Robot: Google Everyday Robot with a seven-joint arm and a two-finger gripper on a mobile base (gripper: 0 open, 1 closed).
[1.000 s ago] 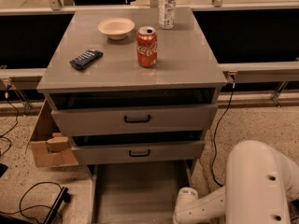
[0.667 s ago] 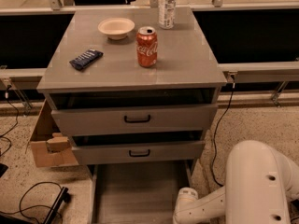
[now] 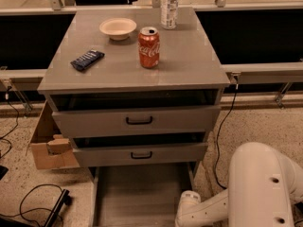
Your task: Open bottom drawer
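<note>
The bottom drawer (image 3: 138, 193) stands pulled far out of the grey cabinet (image 3: 128, 74). I see its plain grey tray from above. Its front panel and black handle lie below the picture's lower edge, out of view. My white arm (image 3: 255, 188) comes in from the lower right, and its end link (image 3: 190, 207) sits at the right rim of the tray. My gripper is out of view below the frame's bottom edge.
The top drawer (image 3: 137, 120) and middle drawer (image 3: 141, 154) are each open a crack. On the cabinet top are a red soda can (image 3: 148, 47), a white bowl (image 3: 118, 28), a clear bottle (image 3: 169, 4) and a dark snack bar (image 3: 87, 59). A cardboard box (image 3: 49, 143) and cables (image 3: 38, 202) lie on the floor to the left.
</note>
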